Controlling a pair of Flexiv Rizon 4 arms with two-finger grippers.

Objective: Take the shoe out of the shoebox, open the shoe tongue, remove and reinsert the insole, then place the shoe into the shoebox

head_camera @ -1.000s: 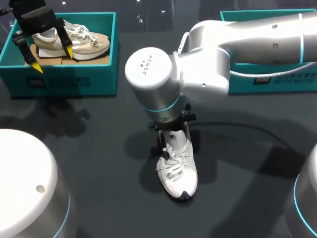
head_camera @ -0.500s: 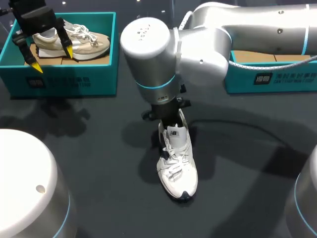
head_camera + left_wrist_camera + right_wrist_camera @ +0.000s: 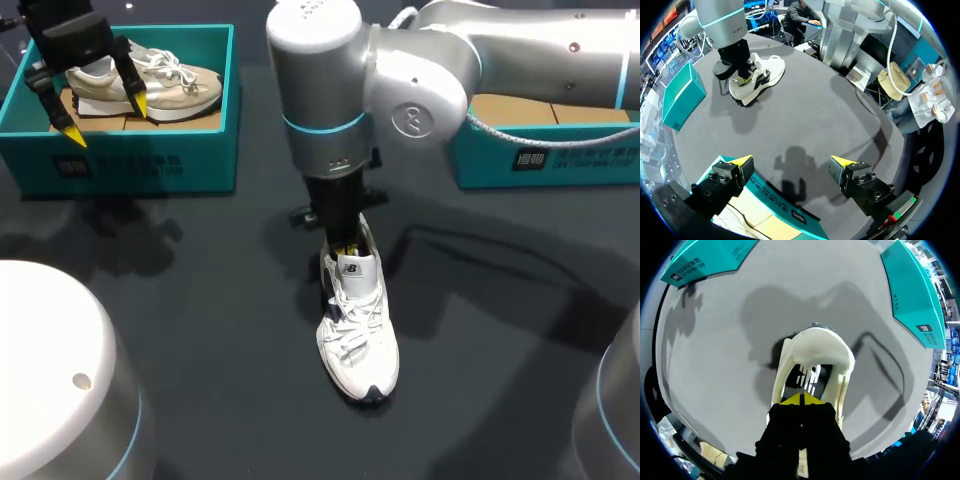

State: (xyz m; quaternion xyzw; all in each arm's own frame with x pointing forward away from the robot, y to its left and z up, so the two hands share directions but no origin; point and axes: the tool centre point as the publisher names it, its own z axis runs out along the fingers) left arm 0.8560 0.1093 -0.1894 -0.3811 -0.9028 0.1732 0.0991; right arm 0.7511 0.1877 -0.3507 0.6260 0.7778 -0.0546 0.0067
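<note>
A white sneaker [image 3: 358, 335] lies on the dark table, its toe toward the front edge. My right gripper [image 3: 346, 247] points down into the shoe's opening just behind the tongue [image 3: 351, 269]. In the right wrist view its tips [image 3: 801, 400] are pressed together inside the white collar [image 3: 816, 347], and nothing shows between them. My left gripper [image 3: 107, 118] hangs open over the teal shoebox [image 3: 130, 165] at the back left, which holds a beige sneaker [image 3: 150, 85]. In the left wrist view the open gripper [image 3: 791, 161] hangs above the box rim [image 3: 772, 199], and the white sneaker [image 3: 759, 77] is far ahead.
A second teal shoebox [image 3: 560, 155] with a cardboard liner stands at the back right, under my right arm. Bare dark table surrounds the white sneaker on all sides.
My right arm has swung its wrist up and toward the back, standing the gripper more upright over the shoe's opening. The white sneaker and my left arm have stayed put.
</note>
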